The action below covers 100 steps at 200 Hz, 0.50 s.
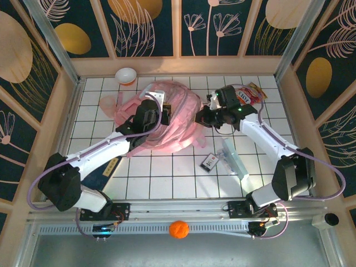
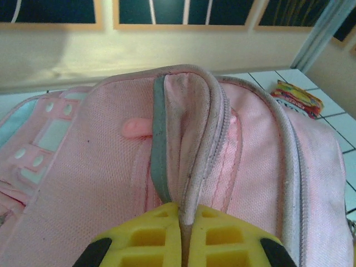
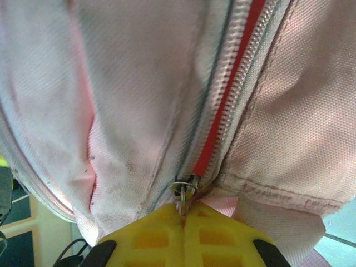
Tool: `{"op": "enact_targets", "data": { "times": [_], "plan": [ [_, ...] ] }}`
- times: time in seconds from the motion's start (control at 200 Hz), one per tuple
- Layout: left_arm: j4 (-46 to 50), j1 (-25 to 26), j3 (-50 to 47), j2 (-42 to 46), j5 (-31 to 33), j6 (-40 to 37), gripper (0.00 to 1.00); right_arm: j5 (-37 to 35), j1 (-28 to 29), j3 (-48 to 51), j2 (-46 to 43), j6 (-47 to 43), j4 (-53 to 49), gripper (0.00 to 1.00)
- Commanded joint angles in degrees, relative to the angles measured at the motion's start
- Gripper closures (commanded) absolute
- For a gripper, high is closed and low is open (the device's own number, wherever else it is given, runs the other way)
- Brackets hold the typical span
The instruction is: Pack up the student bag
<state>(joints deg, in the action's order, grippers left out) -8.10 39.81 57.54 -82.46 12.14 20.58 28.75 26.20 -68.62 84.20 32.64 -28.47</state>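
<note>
Yellow-tipped left end effector (image 2: 181, 222) sits at bottom centre of its wrist view, pinched together on a gray-edged fold of pink fabric.

White tiled table (image 1: 167, 181) carries everything.

student bag (image 1: 181, 133) lies slumped in the upper centre of the top view, between the two arms, gripped from opposite sides.

My read: it's soft, floppy and light with no structure. It'll sag and fold when lifted, and the opening won't hold its own shape. Best holds are the stiffer bits: trimmed rim, straps, zipper hardware.

Loose items:
- clear flat case (image 1: 236, 158), lower right of the bag
- red-yellow snack pack (image 1: 251, 94), upper right
- small cup (image 1: 126, 75), upper left
- small black packet (image 1: 210, 162), just left of the case

Smallest: metal zipper pull (image 3: 186, 189) at the end of a red zipper tape, lower centre of the right wrist view. Right end effector (image 3: 183, 219) is clamped shut on it.

Moving that slider will likely need counter-tension on the fabric, otherwise the whole bag drags along.
</note>
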Motion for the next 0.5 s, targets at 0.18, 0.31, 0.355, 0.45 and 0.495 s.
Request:
{"op": "enact_targets", "data": {
  "times": [0.18,0.31,0.355,0.45,0.495],
  "plan": [
    [-2.86,0.02,13.99,-7.95,9.9,11.54,1.0,-6.38,4.73,-2.48,-3.48,1.22,-3.31,1.0],
    [-1.88,0.01,17.84,-10.97,11.81,10.72,1.0,-5.59,4.83,-2.48,-4.48,3.12,-2.78,1.0],
    [-1.75,0.04,18.53,-11.68,12.17,10.62,1.0,-5.22,6.4,-2.4,-4.71,4.08,-1.78,1.0],
    [-1.57,0.08,19.47,-12.67,12.66,11.47,1.0,-5.56,8.38,-2.48,-4.58,6.24,-0.38,1.0],
    [-1.48,0.05,19.94,-12.97,12.82,12.49,1.0,-6.5,9.34,-2.23,-4.6,7.57,0.04,1.0]
  ]
}}
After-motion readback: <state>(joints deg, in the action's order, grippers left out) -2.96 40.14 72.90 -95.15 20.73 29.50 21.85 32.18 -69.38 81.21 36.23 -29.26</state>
